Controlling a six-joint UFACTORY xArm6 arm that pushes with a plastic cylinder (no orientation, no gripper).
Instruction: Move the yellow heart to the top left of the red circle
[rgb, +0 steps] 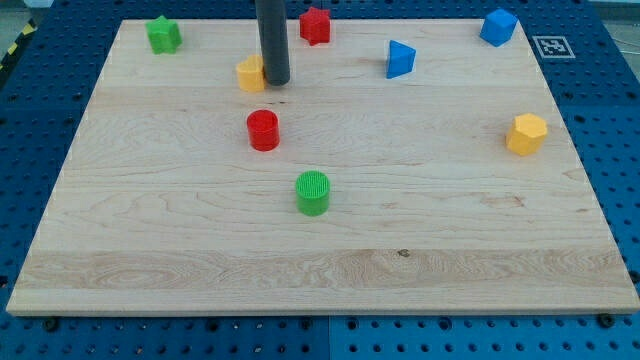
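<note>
The yellow heart (250, 74) lies near the view's top, left of centre, partly hidden by my rod. My tip (276, 82) rests on the board right against the heart's right side. The red circle (263, 130) stands below the heart and slightly to its right, a short gap apart from it and from my tip.
A green star (163, 35) sits at the top left, a red star (315, 25) at the top centre, a blue triangle (400, 59) right of it, a blue cube (498, 27) at the top right, a yellow hexagon (526, 134) at the right, a green circle (313, 193) in the middle. The wooden board (320, 270) lies on a blue pegboard.
</note>
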